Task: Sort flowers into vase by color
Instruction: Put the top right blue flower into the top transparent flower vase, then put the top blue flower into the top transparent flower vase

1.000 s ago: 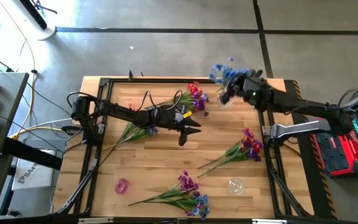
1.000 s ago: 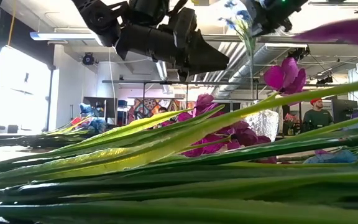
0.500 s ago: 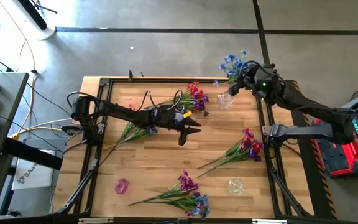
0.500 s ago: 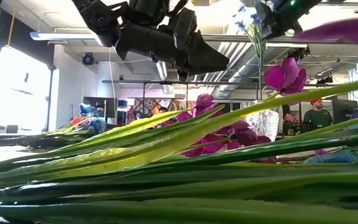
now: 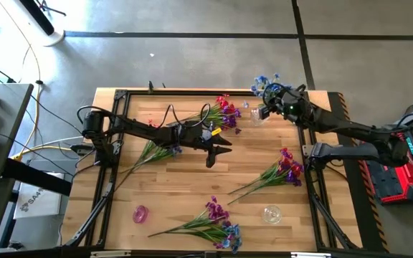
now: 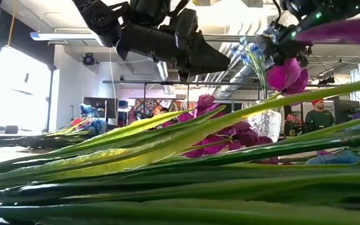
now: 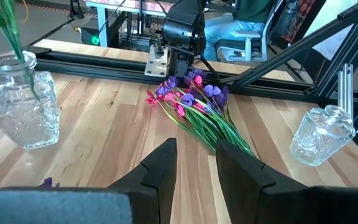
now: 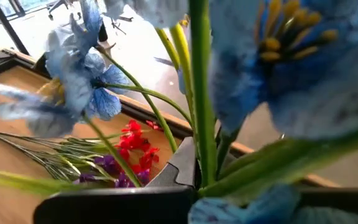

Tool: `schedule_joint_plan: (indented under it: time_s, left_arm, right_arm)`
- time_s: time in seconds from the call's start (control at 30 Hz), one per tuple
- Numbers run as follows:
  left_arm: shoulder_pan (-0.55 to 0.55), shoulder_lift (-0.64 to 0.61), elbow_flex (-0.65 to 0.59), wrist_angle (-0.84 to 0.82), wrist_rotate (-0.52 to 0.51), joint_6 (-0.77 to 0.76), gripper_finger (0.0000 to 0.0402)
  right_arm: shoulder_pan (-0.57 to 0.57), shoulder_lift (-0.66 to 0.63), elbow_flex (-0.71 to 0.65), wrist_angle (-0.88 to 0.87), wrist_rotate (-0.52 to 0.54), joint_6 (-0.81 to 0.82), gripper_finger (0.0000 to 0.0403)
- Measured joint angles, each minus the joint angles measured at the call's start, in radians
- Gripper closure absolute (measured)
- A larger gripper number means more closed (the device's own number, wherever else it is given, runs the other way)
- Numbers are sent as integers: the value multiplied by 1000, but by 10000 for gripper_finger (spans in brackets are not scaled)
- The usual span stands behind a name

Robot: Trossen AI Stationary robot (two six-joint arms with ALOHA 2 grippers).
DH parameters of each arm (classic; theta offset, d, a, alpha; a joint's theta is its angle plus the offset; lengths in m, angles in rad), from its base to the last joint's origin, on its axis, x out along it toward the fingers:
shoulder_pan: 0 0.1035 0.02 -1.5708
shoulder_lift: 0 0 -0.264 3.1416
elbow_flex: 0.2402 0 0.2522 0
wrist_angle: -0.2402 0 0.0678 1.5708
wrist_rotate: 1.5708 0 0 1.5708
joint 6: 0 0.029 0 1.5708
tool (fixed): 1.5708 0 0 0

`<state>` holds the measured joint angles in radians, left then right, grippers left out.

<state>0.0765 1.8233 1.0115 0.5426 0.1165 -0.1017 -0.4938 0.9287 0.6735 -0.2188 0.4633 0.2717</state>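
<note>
The right gripper has been coming down at the table's far edge, right of centre, clamped on the blue flower, whose stem is entering the glass vase. Next it needs releasing. The left gripper is waiting mid-table, fingers narrowly parted.

A light wooden desk is seen, framed by black rails. Taking the clear vase near its front edge as landmark, a purple-and-blue spray is laid just to its left, a pink vase farther left, and a purple spray just behind it. Red-purple flowers are laid well behind it.
</note>
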Motion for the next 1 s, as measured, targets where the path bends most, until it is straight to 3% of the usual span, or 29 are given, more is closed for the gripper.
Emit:
schedule_joint_plan:
  time_s: [0.17,0.47,0.63,0.87,1.0]
  left_arm:
    - [11,-8,0,-38,-19,-38,300]
    - [22,-53,-1,-185,-47,-37,300]
    - [22,-129,-1,-321,-148,-42,300]
    - [6,-261,-1,-573,-287,-33,300]
    - [-16,-290,-1,-665,-302,-28,300]
  right_arm:
    - [0,0,-3,-8,-8,18,382]
    - [0,-3,0,62,-23,7,235]
    - [0,-29,50,58,-22,-10,179]
    - [6,-111,116,25,-24,-44,163]
    - [20,-179,116,-11,-34,-48,164]
